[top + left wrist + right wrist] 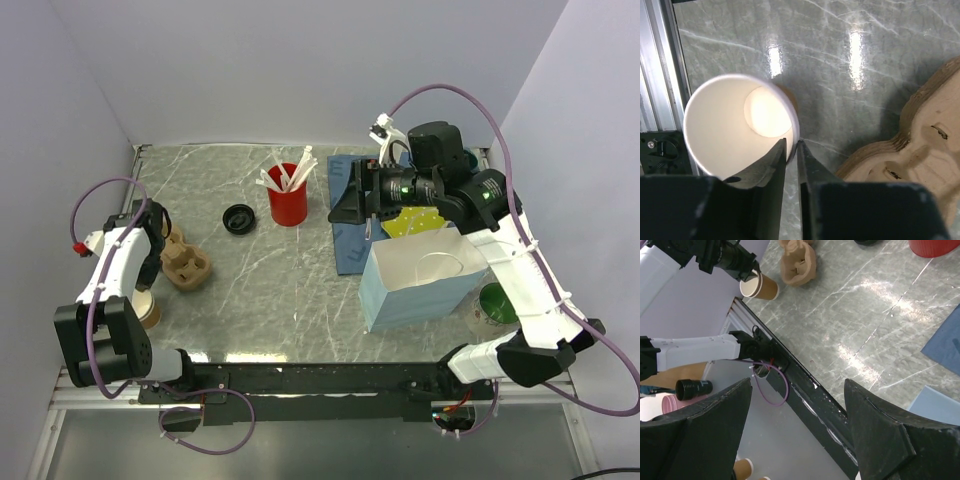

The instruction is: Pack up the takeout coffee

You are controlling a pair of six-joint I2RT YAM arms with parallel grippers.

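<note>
**Brown cup (pixel 730 135) gripped at left, black lid (pixel 239 218) lying apart**

At the near-left edge of the grey marble desk (pixel 260 290), the left pincer (pixel 791 145) is closed on the lidless cup's rim, with one finger inside and one outside. A cardboard carrier (pixel 187 265) sits just to the right. Farther right, the lid lies on the desk near a red cup (pixel 288 200), so the takeout coffee is in two parts. The right pincer (pixel 797 390) hangs wide open, holding nothing, near a pale blue bag (pixel 420 280).

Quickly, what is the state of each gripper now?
Left gripper: shut on the rim of the lidless cup.
Right gripper: open, holding nothing.
</note>
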